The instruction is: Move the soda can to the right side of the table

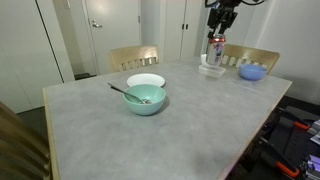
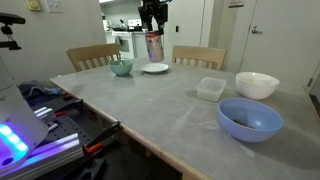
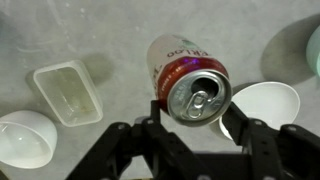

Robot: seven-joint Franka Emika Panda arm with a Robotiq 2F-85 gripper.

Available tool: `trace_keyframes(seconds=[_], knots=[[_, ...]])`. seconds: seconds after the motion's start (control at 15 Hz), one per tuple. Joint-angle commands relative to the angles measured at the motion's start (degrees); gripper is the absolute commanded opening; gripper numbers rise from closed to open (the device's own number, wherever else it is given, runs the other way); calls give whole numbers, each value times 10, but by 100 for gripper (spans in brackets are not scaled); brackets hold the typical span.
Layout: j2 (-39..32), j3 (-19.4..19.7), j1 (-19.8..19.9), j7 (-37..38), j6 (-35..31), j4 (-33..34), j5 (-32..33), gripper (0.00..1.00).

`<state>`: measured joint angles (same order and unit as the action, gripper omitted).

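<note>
The gripper [image 3: 197, 108] has its two black fingers [image 3: 160, 112] shut tight on the soda can [image 3: 188, 78], one on each side, just under the silver top. The can looks held up a bit above the grey table [image 1: 90, 130], near the far edge where the wooden chairs [image 2: 92, 55] stand. In the wrist view it leans a little, and it is between a clear tub [image 3: 67, 92] and a white plate [image 3: 268, 103]. A white bowl [image 2: 257, 85] sits past the tub. A big blue bowl [image 2: 250, 118] is near that one. A teal bowl [image 1: 145, 100] with a spoon [image 1: 122, 92] in it sits beside the plate
</note>
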<state>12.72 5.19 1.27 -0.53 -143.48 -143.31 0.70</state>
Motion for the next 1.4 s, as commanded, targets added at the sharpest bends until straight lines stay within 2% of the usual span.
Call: trace_keyframes(seconds=[0.0,0.4,0.6,0.73,0.87,1.33], knots=[[-6,25,26,-41,-47,-21,-7,39],[-68,62,76,-48,-117,-8,27,39],[-106,82,106,-42,-119,7,57,39],[-132,98,119,-52,-123,13,46,39],[-155,112,129,-74,-135,13,-5,39],[-210,97,149,-246,-164,30,-331,39]])
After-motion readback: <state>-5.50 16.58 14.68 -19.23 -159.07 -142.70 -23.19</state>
